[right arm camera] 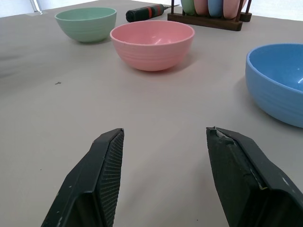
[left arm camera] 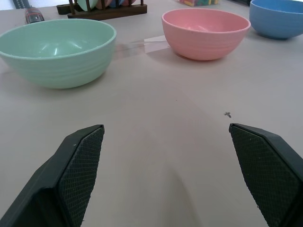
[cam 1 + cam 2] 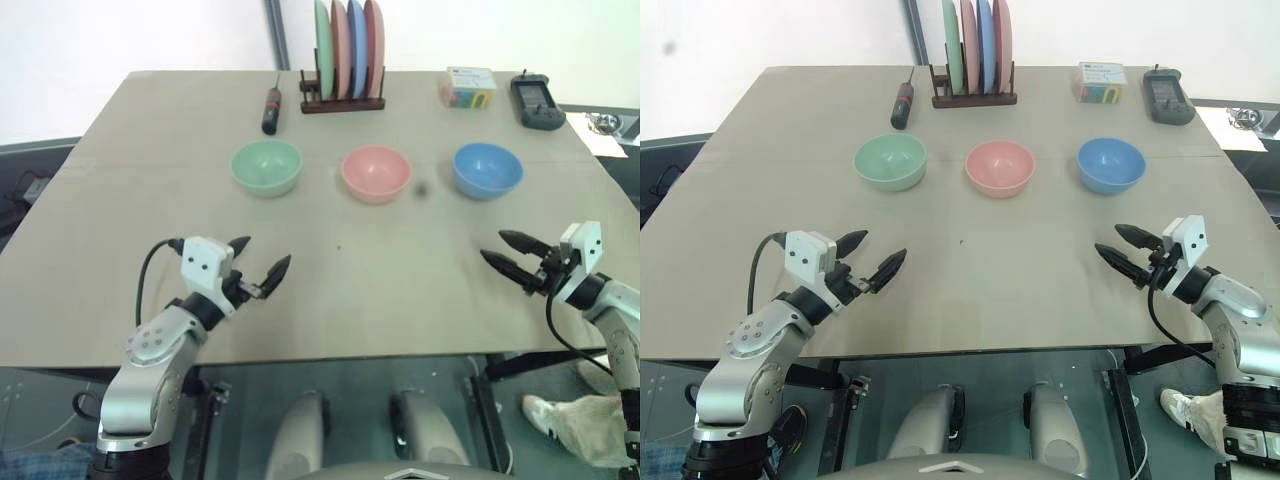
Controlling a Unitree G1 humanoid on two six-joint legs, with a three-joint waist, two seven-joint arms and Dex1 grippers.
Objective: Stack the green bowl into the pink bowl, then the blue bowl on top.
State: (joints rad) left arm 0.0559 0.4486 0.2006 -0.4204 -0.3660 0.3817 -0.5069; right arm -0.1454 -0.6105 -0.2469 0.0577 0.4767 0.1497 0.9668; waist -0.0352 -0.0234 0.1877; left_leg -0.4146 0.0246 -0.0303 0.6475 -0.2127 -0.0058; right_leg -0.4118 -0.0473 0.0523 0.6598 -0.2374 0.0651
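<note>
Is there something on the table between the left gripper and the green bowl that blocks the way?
Nothing visible does. Only bare table lies between the open left gripper and the green bowl.

My test bench in a lab: a bare tabletop (image 3: 330,290) with a screwdriver (image 3: 271,108), plate rack (image 3: 343,102) and handheld controller (image 3: 536,102).

Three plain bowls on a beige table (image 3: 120,200): pale mint green bowl (image 3: 266,166), salmon pink bowl (image 3: 375,173), sky blue bowl (image 3: 487,169). Dark wood rack (image 3: 342,101) w/ green, pink & blue plates. Black screwdriver (image 3: 271,108), red band.
</note>
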